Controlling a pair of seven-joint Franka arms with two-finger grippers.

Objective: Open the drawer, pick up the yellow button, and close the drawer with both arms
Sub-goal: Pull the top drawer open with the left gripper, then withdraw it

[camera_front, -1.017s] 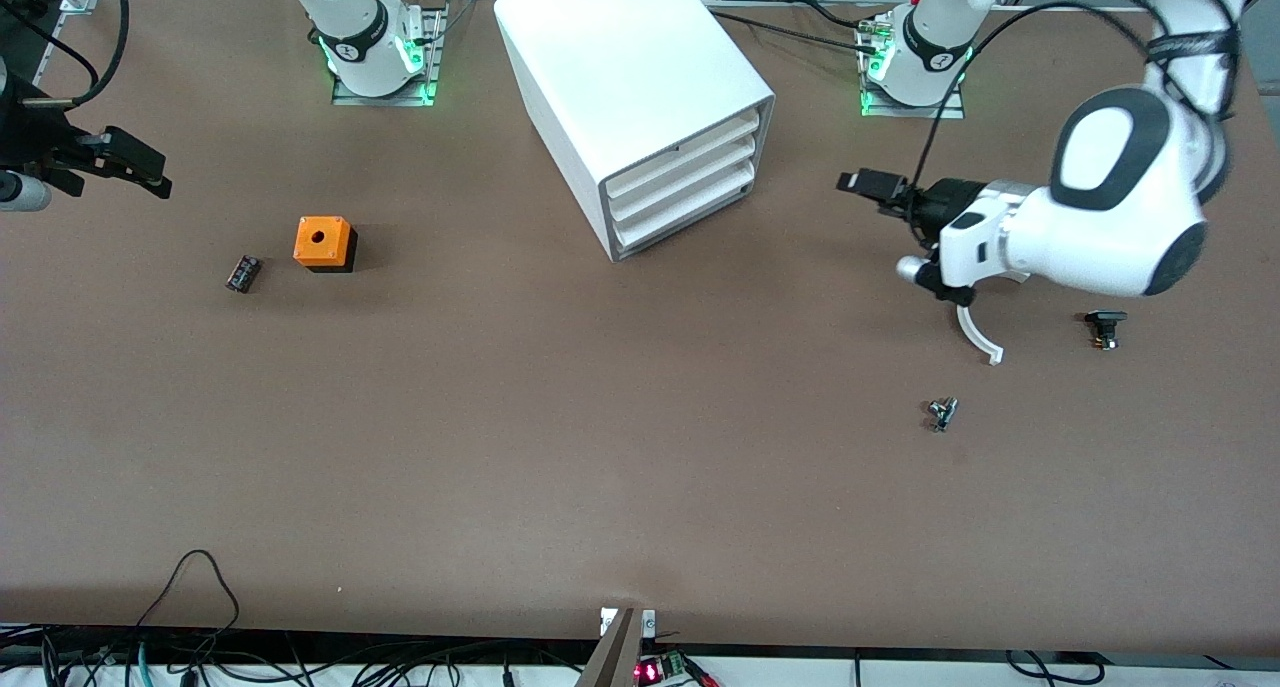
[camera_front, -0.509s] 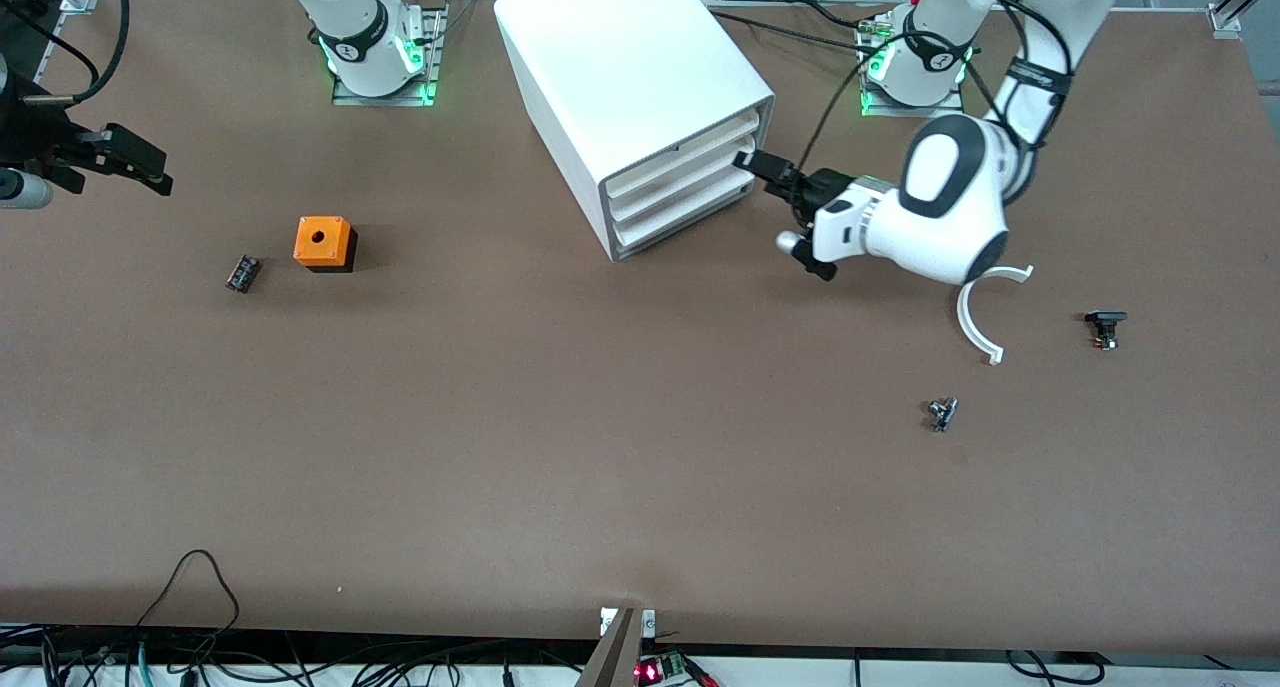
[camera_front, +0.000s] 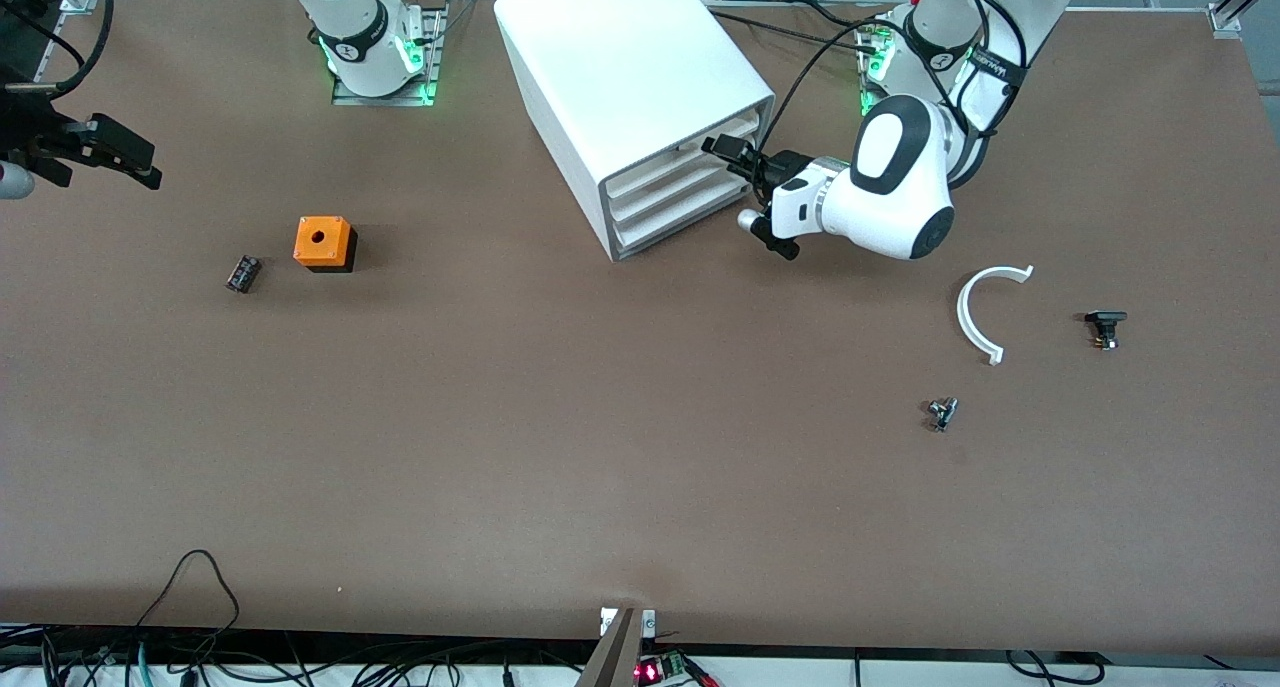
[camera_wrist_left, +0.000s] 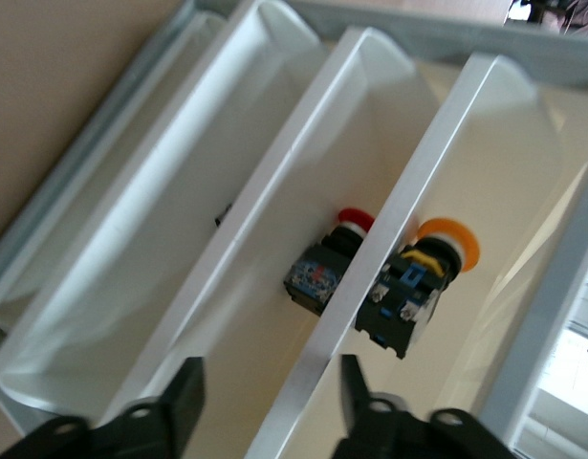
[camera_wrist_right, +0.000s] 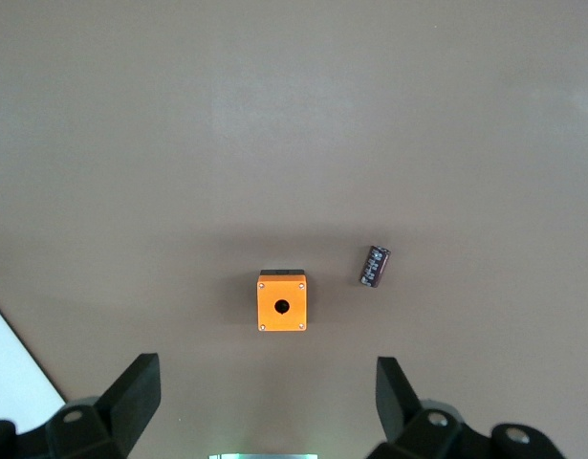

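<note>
**Cabinet** (camera_front: 640,97): big white box on the desk (camera_front: 600,447), between the two arm bases, three drawer fronts facing the left arm's end.

**Drawer** (camera_front: 700,144): topmost of the three; in the front view it sits flush with the two below it.

**Left hand** (camera_front: 728,153): at the cabinet's drawer fronts, level with the upper drawers. In the left wrist view its two fingers (camera_wrist_left: 179,406) stand apart, one on each side of a white drawer edge; they do not look pressed onto it, and which drawer that edge belongs to cannot be told.

**Button** (camera_wrist_left: 418,287): seen only in the left wrist view, lying on its side inside a cabinet drawer, orange cap, black body, blue base. It lies deeper in the cabinet than the left hand's fingertips, apart from them, just beside the straddled edge.

**Second button** (camera_wrist_left: 330,263): red cap, in the adjoining drawer, just across that edge.

**Right hand** (camera_front: 100,152): waits in the air over the desk edge at the right arm's end, well apart from the cabinet, fingers (camera_wrist_right: 131,397) spread wide, holding nothing.

**Orange cube** (camera_front: 324,243): with a hole, on the desk toward the right arm's end from the cabinet.

**Small black cylinder** (camera_front: 242,273): just beside the cube.

**White curved piece** (camera_front: 975,312): on the desk toward the left arm's end from the cabinet.
</note>
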